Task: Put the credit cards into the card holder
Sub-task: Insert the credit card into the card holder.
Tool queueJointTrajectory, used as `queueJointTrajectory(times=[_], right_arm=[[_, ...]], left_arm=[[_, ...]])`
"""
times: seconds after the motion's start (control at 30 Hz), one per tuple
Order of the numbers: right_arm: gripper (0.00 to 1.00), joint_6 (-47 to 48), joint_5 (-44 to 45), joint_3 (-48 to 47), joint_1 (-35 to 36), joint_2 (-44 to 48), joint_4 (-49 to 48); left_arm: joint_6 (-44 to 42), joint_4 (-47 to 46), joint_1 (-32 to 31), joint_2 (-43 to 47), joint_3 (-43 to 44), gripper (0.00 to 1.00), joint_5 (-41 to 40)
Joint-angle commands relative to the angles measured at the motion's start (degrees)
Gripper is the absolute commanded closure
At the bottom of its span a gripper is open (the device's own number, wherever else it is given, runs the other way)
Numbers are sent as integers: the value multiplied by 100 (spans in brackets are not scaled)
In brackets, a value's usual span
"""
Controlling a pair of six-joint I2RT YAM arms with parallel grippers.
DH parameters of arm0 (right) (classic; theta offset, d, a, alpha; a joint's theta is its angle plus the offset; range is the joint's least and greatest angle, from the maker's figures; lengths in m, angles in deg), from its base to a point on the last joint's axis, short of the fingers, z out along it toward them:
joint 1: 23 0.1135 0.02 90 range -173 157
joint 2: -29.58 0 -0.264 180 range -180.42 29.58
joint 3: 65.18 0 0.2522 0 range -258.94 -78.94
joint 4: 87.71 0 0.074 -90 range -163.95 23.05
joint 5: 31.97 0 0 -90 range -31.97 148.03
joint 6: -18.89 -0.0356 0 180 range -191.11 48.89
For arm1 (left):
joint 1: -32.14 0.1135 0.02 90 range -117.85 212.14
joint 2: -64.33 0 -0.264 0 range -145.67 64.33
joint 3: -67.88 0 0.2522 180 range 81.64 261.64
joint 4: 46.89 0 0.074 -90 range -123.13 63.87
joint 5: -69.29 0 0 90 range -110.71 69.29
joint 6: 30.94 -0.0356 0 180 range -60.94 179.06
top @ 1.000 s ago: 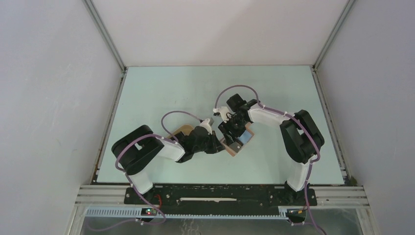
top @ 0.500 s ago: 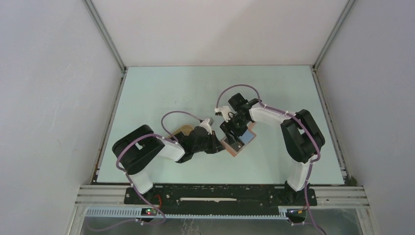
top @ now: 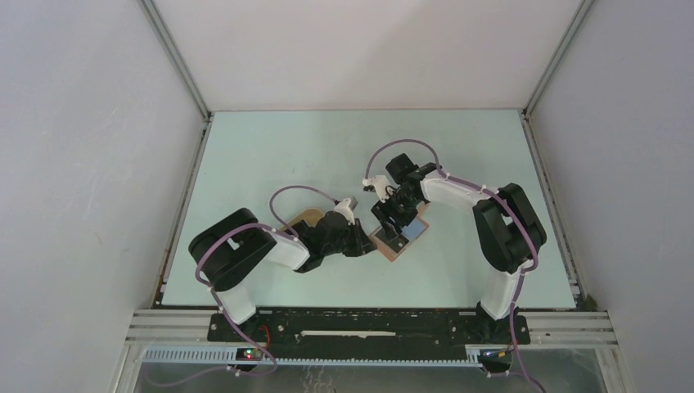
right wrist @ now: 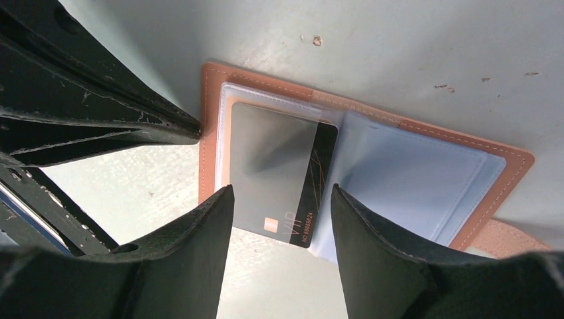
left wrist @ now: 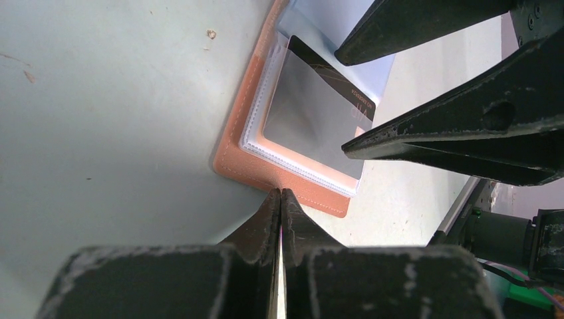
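Reddish-brown leather identifies the card holder (right wrist: 207,133), which lies open and flat on the desk (top: 286,147), near the middle, with its clear pockets facing up. A pale tan tray (top: 307,217) sits just beside it, partly under the left arm.

**Step in hand:** seating one card. A dark glossy card (right wrist: 279,173) lies mostly inside the pocket on one leaf. A black strip along its edge nearest the fold is not yet covered. No other cards can be made out in these views.

**Left pincer** (left wrist: 280,193): jaws pressed together. The tips sit at the leather rim of the card holder and appear to touch it, apparently to pin it in place. Whether anything thin lies between the jaws cannot be told.

**Right pincer** (right wrist: 281,193): jaws apart, gripping nothing. It hangs directly over the card, one finger on each side of it.

**Next move, as judged:**
1. Keep the rim pinned.
2. Lower one right finger onto the exposed strip.
3. Push the card away from the fold until the pocket covers it.

**Caution:** a steep push may buckle the pocket or drag the card holder across the desk.
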Motion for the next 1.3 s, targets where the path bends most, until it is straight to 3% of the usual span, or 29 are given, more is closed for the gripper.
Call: queueJointTrajectory(times=[0.0,0.2,0.7,0.83,0.93,1.1,1.27], right_arm=[[36,88,181,-55,17,39,36],[37,58,277,-51,20,-90,44],[40,286,-1192,-91,494,114,511],[40,263,-666,-175,378,189,483],[39,458,-305,-157,73,697,455],[39,1121,-1214,-65,-507,1800,799],[38,1324,-1316,234,-849,3218,405]], left_arm=[[-22,54,44,-119,-78,95,-41],[-26,54,48,-159,-48,95,-11],[-31,54,53,-156,-38,96,7],[-13,54,61,46,-133,95,12],[-36,270,71,480,-292,92,-12],[-211,1075,71,1487,-534,82,-105],[-454,1877,32,2756,-594,73,-256]])
